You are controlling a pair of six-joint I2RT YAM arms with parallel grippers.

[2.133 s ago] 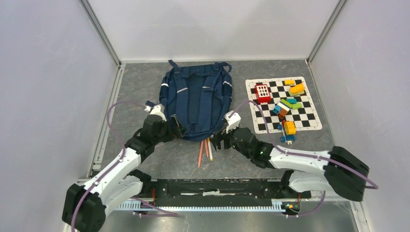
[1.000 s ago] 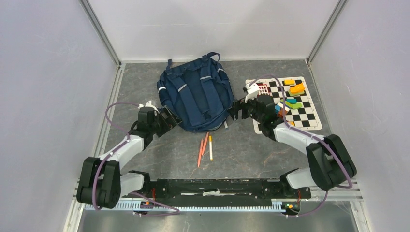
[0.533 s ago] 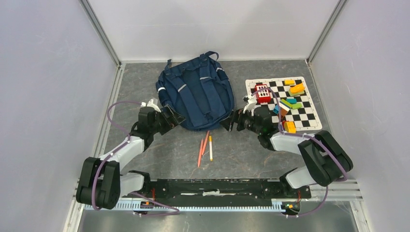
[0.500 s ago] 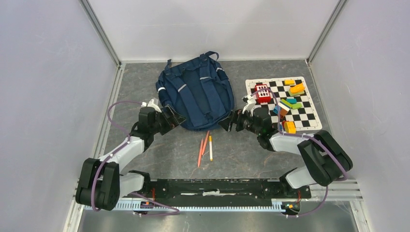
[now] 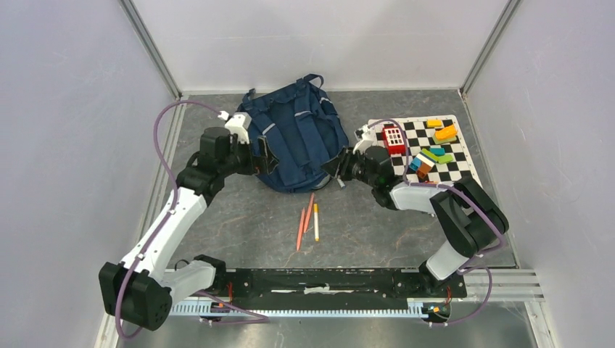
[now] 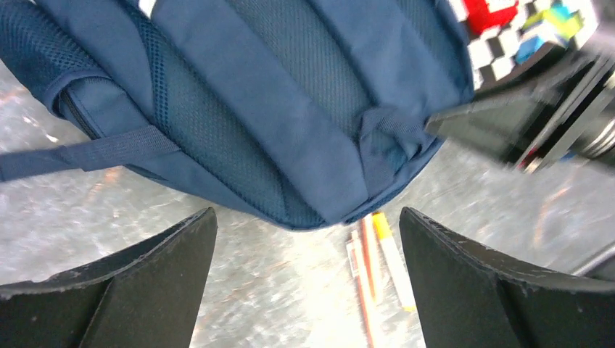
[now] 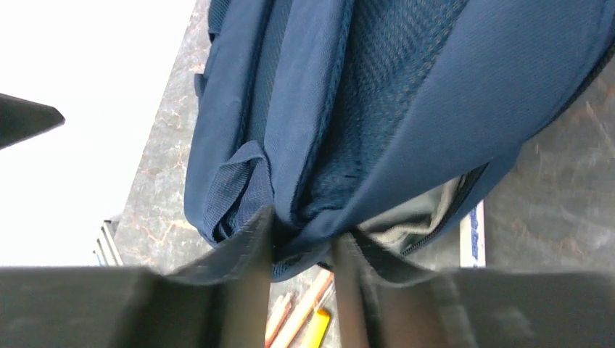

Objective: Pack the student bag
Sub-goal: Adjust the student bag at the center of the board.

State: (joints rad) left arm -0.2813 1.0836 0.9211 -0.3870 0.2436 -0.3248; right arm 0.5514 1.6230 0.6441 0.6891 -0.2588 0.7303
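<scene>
The student bag [image 5: 294, 138] lies strap-side up on the grey table, a navy backpack with grey strips. My right gripper [image 5: 339, 167] is at its near right corner. In the right wrist view the gripper [image 7: 303, 233] is shut on a fold of the bag's [image 7: 406, 109] bottom edge, beside a part-open zip. My left gripper [image 5: 262, 155] hovers over the bag's left side, open. Between its wide-apart fingers [image 6: 145, 275] the left wrist view shows the bag's [image 6: 290, 101] lower edge and bare table.
Two orange pens [image 5: 304, 220] and a white pen with a yellow cap [image 5: 315, 222] lie just in front of the bag. A checkered mat [image 5: 464, 177] at the right carries several toy blocks, among them a red one [image 5: 394, 138]. Walls enclose the table.
My right gripper has closed on the bag's near right edge. My left arm has lifted and swung farther back over the bag's left side. The bag has shifted slightly.
</scene>
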